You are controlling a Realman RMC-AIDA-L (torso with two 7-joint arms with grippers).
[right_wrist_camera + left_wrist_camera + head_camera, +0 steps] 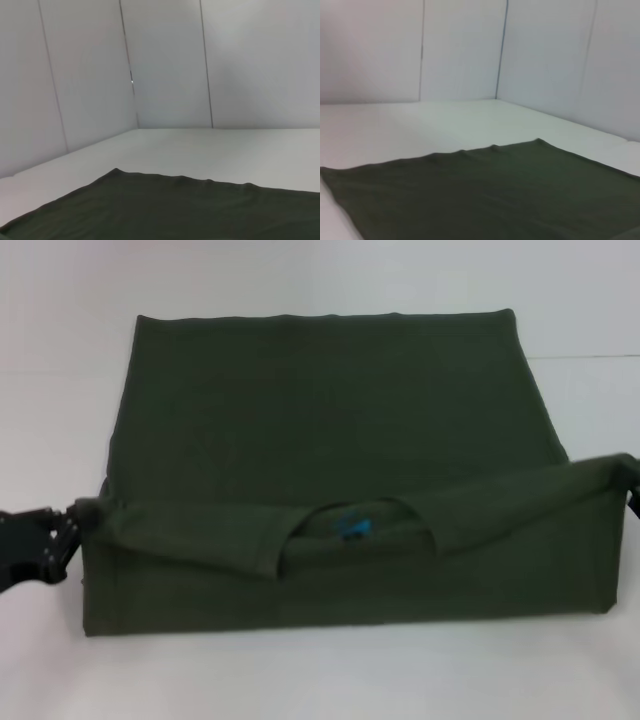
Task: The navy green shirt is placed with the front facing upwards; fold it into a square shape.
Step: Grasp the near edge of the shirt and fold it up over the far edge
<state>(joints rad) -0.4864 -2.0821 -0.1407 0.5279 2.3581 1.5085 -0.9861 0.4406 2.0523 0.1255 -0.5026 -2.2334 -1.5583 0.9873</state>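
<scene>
The near edge of the dark olive-green cotton shirt is lifted off the white counter, collar and blue-marked neck label sagging in the middle, the rest lying flat. The black left tool pinches its left corner. The right tool sits at the right corner, barely in frame, pinching it too.

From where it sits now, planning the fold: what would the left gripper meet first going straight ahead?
Likely only the shirt spread flat ahead of the left gripper, then bare table and the far wall; depth is unclear.
</scene>
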